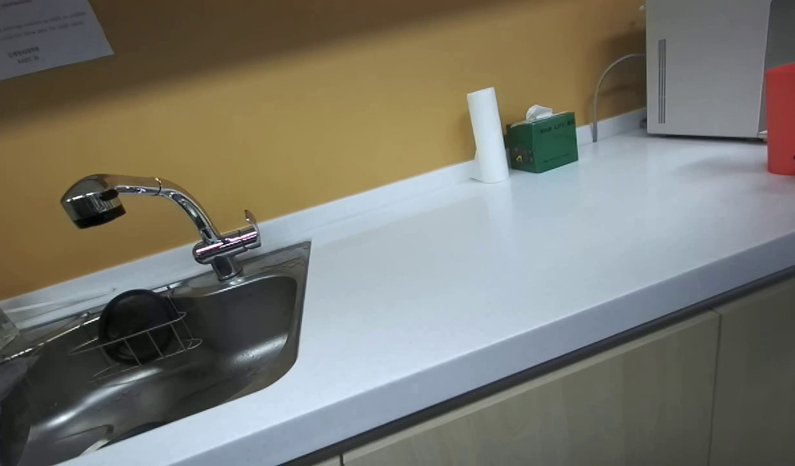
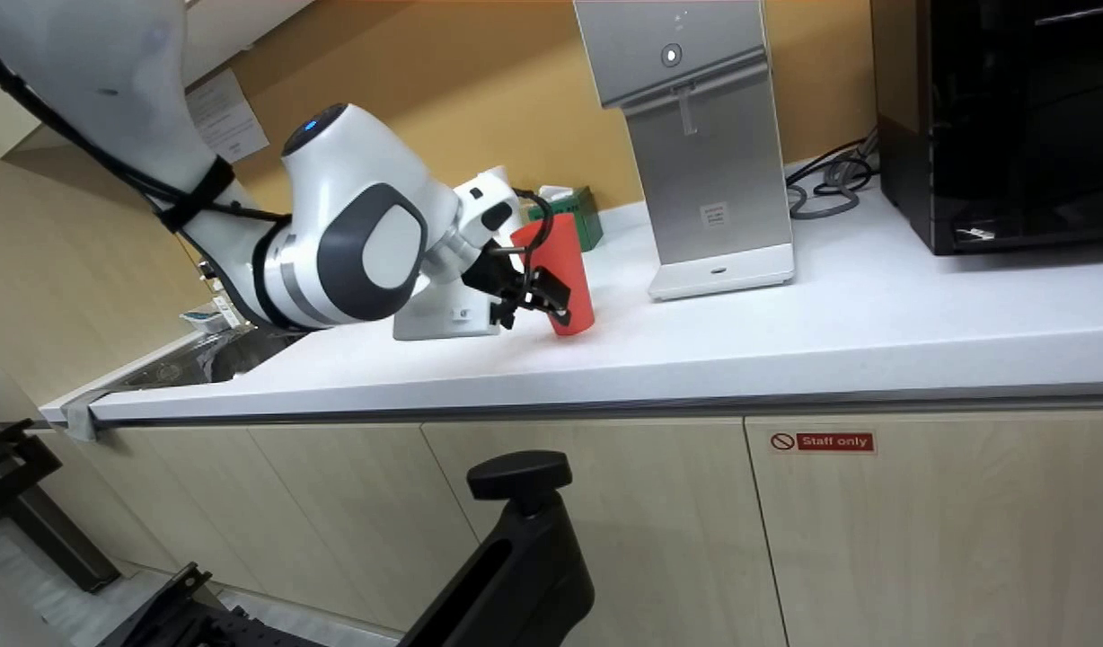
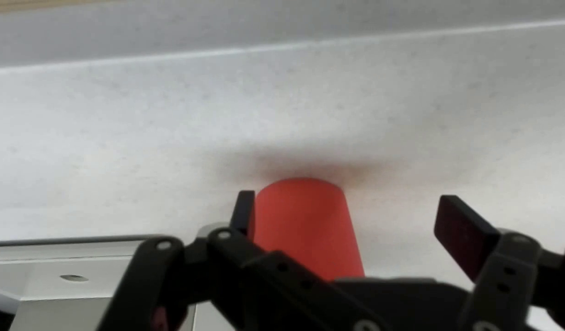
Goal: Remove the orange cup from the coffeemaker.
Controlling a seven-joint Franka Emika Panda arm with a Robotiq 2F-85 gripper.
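The orange cup [image 1: 786, 123] appears to stand upright on the counter, in front of and beside the coffeemaker [image 1: 705, 71]. The cup also shows in an exterior view [image 2: 565, 256] and in the wrist view [image 3: 305, 220]. The coffeemaker [image 2: 713, 180] is tall, with a low white base; part of that base shows at the lower left of the wrist view [image 3: 48, 276]. My gripper [image 3: 349, 216] is open around the cup. Its left finger is close against the cup's side; I cannot tell if it touches. Its right finger is well apart from the cup. The gripper [image 2: 538, 314] partly hides the cup.
A white paper roll [image 1: 489, 136] and a green tissue box [image 1: 543, 142] stand by the wall. A sink [image 1: 242, 323] with a tap [image 1: 197, 213] is at the far end. A black appliance [image 2: 1027, 126] and cables [image 2: 834, 184] are beyond the coffeemaker. The counter's front edge [image 2: 785, 377] is near.
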